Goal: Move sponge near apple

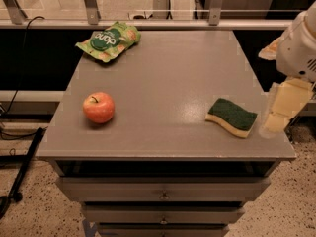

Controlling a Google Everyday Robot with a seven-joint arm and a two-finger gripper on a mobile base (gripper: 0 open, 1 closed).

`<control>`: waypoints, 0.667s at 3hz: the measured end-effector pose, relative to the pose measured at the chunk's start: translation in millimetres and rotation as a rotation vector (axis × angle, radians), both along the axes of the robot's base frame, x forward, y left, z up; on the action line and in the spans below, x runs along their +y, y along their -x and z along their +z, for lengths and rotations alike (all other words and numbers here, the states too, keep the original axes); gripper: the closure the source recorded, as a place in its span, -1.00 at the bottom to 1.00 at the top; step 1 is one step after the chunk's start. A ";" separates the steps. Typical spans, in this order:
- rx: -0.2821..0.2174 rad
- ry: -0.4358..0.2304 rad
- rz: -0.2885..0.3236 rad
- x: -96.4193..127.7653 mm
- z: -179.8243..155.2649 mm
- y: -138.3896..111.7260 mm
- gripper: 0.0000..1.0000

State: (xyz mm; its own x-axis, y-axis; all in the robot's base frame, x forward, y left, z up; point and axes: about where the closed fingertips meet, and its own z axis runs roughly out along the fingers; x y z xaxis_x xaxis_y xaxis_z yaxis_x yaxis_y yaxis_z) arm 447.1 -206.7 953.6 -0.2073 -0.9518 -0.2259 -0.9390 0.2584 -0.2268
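Grey desk (173,73) is carrying the sponge (232,116), with the apple (98,107) sitting well apart to its left. Just right of the sponge the end effector (284,110) is hovering, holding nothing; it is fully open. Centring above it before descending is looking wisest

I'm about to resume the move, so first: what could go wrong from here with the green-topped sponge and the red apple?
1. The wavy-edged green-and-yellow sponge lies near the grey table's right front corner. The gripper, hanging just off that edge beside it, might knock it off while coming in.
2. The sponge is low and flat, so a descent could strike the tabletop.
3. The round red-orange apple stands free; placing too close may roll it.
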 end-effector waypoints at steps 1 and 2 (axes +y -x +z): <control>0.032 -0.031 -0.008 9.4 -41.9 -15.0 -1.00; 0.054 -0.059 -0.033 14.2 -81.3 -32.9 -1.00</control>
State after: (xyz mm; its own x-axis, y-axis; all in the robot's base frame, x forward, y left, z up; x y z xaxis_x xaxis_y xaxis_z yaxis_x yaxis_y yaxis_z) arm 479.9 -192.5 872.3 -0.2515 -0.9298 -0.2689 -0.9404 0.3005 -0.1594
